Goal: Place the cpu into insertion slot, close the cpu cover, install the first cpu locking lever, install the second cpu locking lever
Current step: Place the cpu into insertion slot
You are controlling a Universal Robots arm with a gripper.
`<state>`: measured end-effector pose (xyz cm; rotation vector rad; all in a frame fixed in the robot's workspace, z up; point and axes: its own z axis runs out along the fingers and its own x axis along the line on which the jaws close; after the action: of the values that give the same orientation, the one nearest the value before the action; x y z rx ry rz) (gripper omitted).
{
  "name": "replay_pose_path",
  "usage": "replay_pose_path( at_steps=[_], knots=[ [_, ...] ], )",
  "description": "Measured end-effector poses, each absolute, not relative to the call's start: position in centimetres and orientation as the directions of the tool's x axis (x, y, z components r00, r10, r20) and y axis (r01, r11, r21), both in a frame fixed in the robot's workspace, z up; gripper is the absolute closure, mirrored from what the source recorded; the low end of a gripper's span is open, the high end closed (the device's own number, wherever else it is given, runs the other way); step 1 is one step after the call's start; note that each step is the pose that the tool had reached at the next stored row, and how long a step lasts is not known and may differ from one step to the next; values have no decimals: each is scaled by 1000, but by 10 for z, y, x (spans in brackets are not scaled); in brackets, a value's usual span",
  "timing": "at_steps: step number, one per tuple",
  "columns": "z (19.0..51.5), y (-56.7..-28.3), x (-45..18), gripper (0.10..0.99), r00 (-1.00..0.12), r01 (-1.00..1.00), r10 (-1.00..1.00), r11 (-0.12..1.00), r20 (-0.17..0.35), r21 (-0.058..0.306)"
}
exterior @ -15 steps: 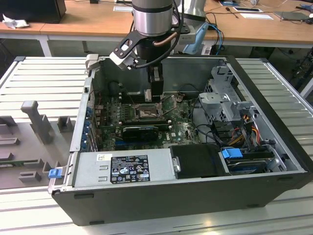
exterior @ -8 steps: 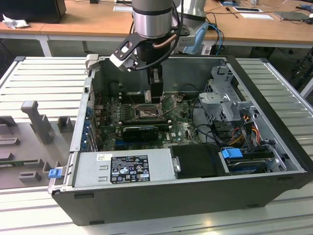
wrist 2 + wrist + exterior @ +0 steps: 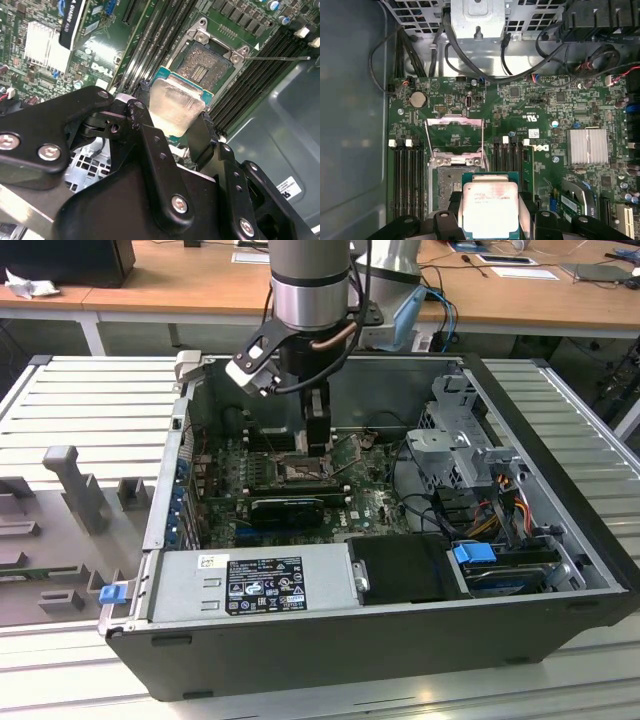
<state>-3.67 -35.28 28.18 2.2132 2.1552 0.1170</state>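
Exterior view: hand (image 3: 316, 440) lowered inside the open computer case (image 3: 400, 630) on the table (image 3: 90, 400), just above the insertion slot (image 3: 300, 472).

Second wrist view: hand (image 3: 172, 120) closed on the cpu (image 3: 175, 105), one finger at each of two opposite edges. The silver face is up, and the cpu is held near the insertion slot (image 3: 202, 67) but not seated.

First wrist view: cpu (image 3: 490, 210) in the hand (image 3: 490, 220), overlapping one edge of the insertion slot (image 3: 444, 192). The cpu cover (image 3: 454, 120) is swung open.
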Motion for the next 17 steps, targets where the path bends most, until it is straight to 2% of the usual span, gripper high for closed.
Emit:
replay_pose_path(
  at_steps=[17],
  knots=[
    [264, -352, -37, 553, 30, 996, 999, -31, 19, 89]
  ],
)
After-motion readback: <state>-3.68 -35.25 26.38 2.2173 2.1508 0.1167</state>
